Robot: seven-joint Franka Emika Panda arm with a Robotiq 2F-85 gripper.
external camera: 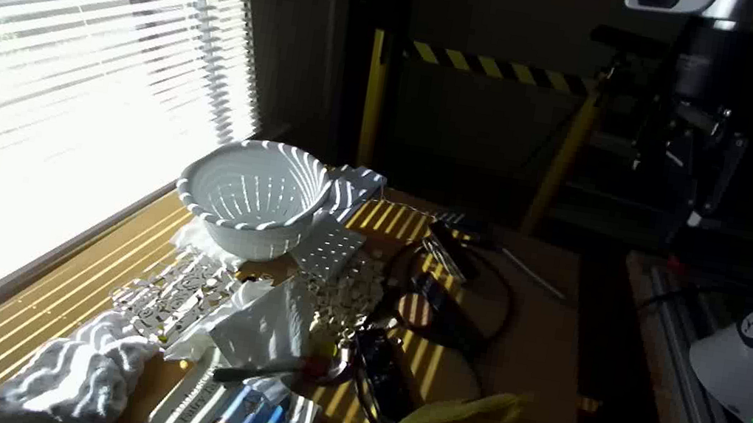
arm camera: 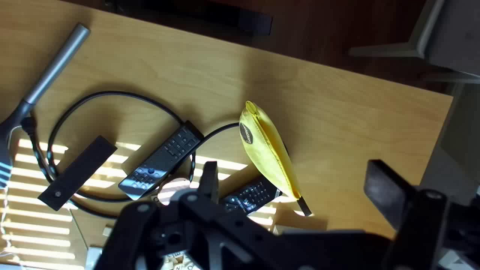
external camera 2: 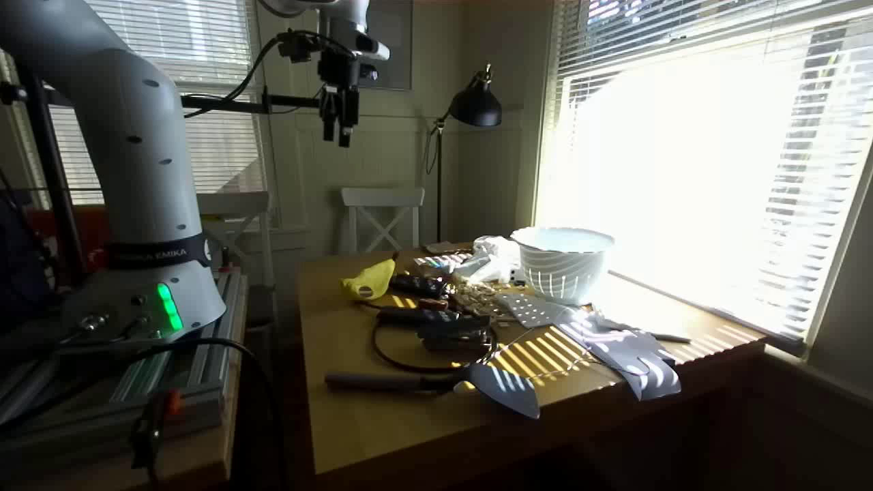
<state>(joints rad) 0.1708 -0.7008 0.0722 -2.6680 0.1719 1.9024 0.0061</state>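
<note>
- Gripper (arm camera: 296, 183): we see its two fingers (arm camera: 386, 191) standing well apart with nothing held, high above the table (arm camera: 337, 131).
- Yellow banana-shaped pouch (arm camera: 268, 150): nearest the gripper, it lies on the table; we note a remote control (arm camera: 249, 197) at its lower side and a cable (arm camera: 219, 130) running up to its flank.
- Handling: we judge that the fingers best meet the pouch across its middle, after a slight turn to square them with its slant; we would lower straight, keep both tips off the remote control and cable, and press gently, since the cloth looks soft.
- Pouch as container: we cannot see what, if anything, it holds.
- Colander (external camera: 259, 245): upright; inside we make out slots and streaks of light, while letter tiles (external camera: 349, 297) lie loose beside it.
</note>
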